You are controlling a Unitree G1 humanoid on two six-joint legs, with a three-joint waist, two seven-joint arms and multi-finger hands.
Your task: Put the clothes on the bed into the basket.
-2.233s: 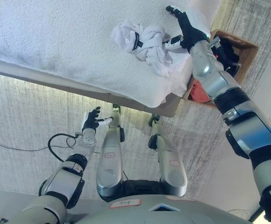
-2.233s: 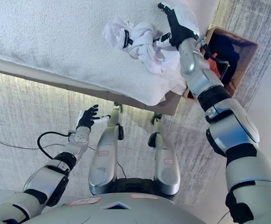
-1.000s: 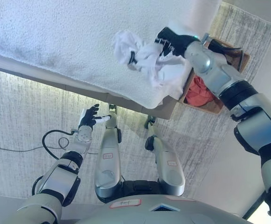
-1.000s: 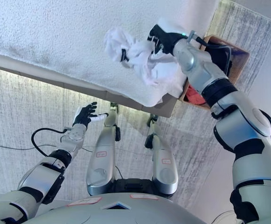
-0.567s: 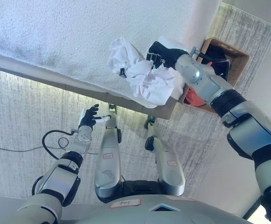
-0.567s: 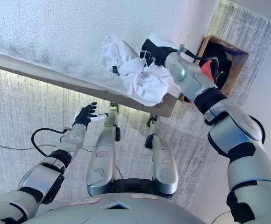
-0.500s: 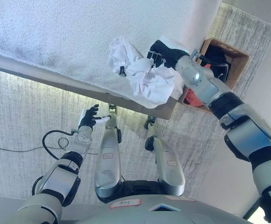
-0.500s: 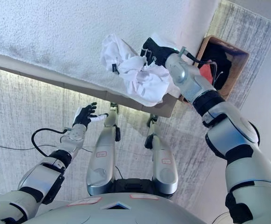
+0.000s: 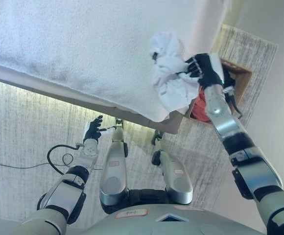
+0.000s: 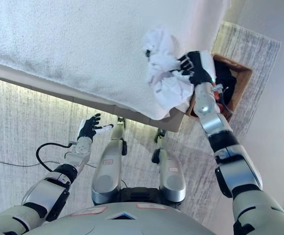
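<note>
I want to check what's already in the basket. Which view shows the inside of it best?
The right eye view: the basket shows dark clothing beside the right hand holding the white garment. The left eye view shows mostly its red item, with the hand covering more.

A grey, streaked carpet [image 9: 24,132] covers the floor below the mattress edge and runs on to the upper right corner; a plain pale wall [image 9: 279,98] rises along the right side; a tan base board [image 9: 59,90] shows under the white cover.
</note>
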